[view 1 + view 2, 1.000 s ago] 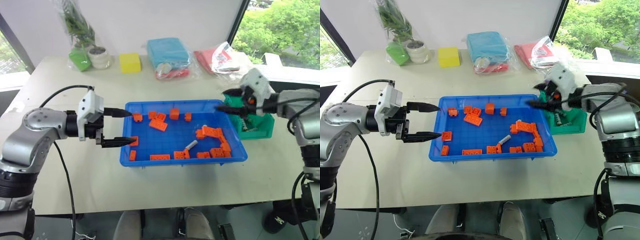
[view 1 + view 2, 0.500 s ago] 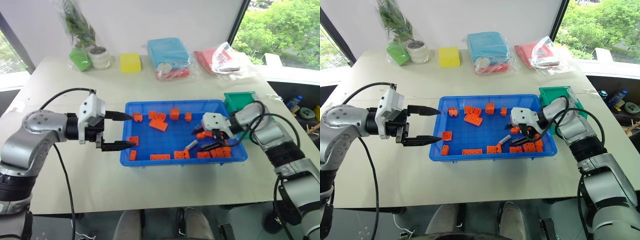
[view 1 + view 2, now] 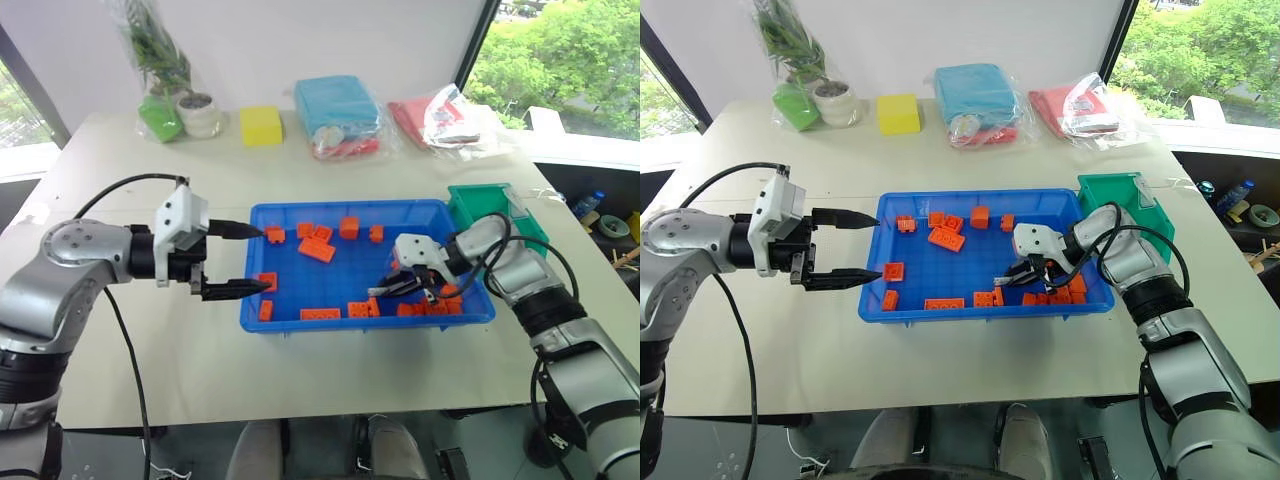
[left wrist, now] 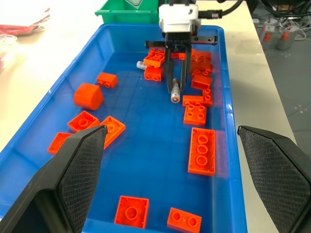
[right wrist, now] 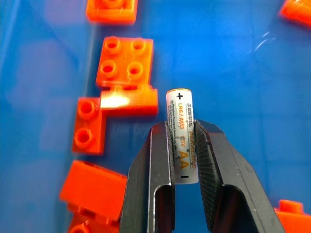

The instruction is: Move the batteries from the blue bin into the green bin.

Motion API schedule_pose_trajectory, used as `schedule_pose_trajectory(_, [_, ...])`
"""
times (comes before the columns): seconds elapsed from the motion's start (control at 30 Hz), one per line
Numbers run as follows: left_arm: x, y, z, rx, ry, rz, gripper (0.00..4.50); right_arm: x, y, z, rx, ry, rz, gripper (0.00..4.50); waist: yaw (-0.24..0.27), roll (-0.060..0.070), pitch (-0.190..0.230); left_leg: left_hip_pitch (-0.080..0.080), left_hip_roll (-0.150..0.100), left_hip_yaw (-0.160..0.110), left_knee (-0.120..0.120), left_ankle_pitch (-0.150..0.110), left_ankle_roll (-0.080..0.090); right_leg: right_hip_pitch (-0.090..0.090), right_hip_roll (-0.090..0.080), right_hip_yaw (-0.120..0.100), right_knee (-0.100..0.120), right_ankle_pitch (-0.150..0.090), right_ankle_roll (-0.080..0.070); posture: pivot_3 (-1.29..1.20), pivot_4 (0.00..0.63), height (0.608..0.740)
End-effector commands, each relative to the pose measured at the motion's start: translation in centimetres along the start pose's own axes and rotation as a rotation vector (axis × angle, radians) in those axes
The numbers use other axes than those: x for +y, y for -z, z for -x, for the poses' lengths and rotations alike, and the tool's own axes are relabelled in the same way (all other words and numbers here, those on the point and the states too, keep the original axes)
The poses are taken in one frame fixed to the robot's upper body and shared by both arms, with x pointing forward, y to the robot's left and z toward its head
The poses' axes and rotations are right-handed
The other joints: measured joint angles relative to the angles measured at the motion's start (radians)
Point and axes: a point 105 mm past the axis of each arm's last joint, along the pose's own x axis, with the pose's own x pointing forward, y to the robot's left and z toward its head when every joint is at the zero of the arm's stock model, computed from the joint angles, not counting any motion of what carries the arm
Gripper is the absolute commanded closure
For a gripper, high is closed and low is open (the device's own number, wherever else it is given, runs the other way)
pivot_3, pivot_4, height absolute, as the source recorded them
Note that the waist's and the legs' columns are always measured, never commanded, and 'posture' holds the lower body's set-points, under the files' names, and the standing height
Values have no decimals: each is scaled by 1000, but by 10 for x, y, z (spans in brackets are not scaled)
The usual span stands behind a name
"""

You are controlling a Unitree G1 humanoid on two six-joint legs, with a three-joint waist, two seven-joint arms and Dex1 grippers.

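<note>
On the pale surface, the blue bin is seen in the middle, with the green bin touching its far right corner. Orange bricks are scattered across the blue floor. At the left rim the left hand is held wide open and empty, well apart from any battery. Low inside the right half of the blue bin, the right hand is closed on a battery, which is gripped across its middle so that its long axis runs along the fingers, plus end pointing away from the wrist. The green bin lies behind and to the right of this hand, on the robot's right, so the right arm is judged the nearer carrier. A lift clear of the bricks and the rim is likely called for before the carry.
</note>
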Motion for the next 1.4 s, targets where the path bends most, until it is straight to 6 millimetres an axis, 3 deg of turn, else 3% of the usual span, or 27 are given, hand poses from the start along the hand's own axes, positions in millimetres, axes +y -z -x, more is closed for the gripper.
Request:
schedule_pose_trajectory(0.03, [3,-13,2,-26,-7,-48,0,-23,-43,28,-196,212,-51,4400,0,0,0,0,0,0,0,0,0,0,0,0,0,0,0,0,150,704])
schedule_pose_trajectory(0.13, [3,-12,1,-30,-1,-45,0,-47,-51,66,-261,496,-145,4400,3,0,0,0,0,0,0,0,0,0,0,0,0,0,0,0,150,704])
schedule_pose_trajectory(0.23, [2,-10,0,-32,5,-39,0,-58,-38,112,-229,747,-228,4400,8,0,0,0,-1,0,0,0,0,0,0,0,0,0,0,0,150,704])
schedule_pose_trajectory(0.33, [3,-9,-1,-34,12,-40,0,-58,-12,158,-133,979,-284,4400,17,0,0,0,-1,0,0,0,0,-2,-1,0,-2,0,0,0,150,704])
schedule_pose_trajectory(0.43, [6,-10,-3,-40,14,-44,0,-45,4,175,-73,1028,-317,4400,22,0,0,0,-1,0,0,0,0,-1,-1,0,-2,0,0,0,150,704])
schedule_pose_trajectory(0.53, [8,-10,-5,-45,21,-48,0,-36,13,173,-34,1017,-337,4400,22,0,0,0,0,0,0,0,0,-1,0,0,-1,0,0,0,150,704])
schedule_pose_trajectory(0.73, [12,-13,-11,-56,34,-66,0,-46,27,182,23,1113,-348,1494,10,1,0,0,0,1,0,0,0,-1,0,0,0,0,0,0,150,704])
schedule_pose_trajectory(0.9, [12,-13,-9,-55,34,-70,0,-47,-5,174,-83,971,-223,1494,0,1,0,0,0,1,0,0,0,-1,0,0,-1,0,0,0,150,704])
schedule_pose_trajectory(1.03, [12,-13,-8,-51,30,-71,0,-27,-27,142,-123,650,-136,1494,-2,1,0,0,0,0,-1,0,0,-1,0,0,-1,0,0,0,150,704])
schedule_pose_trajectory(1.17, [11,-14,-7,-51,21,-75,0,-5,-18,113,-34,376,-104,1494,1,1,0,0,0,0,0,0,0,0,0,0,-1,0,0,0,150,704])
schedule_pose_trajectory(1.33, [9,-14,-4,-52,5,-75,0,-10,8,95,110,294,-85,1494,1,0,0,0,0,0,1,0,0,0,0,0,-1,0,0,0,150,704])
schedule_pose_trajectory(1.4, [7,-14,-2,-51,-8,-72,0,-14,17,84,133,277,-100,921,-1,0,0,0,0,0,0,0,0,-1,0,0,-1,0,0,0,150,704])
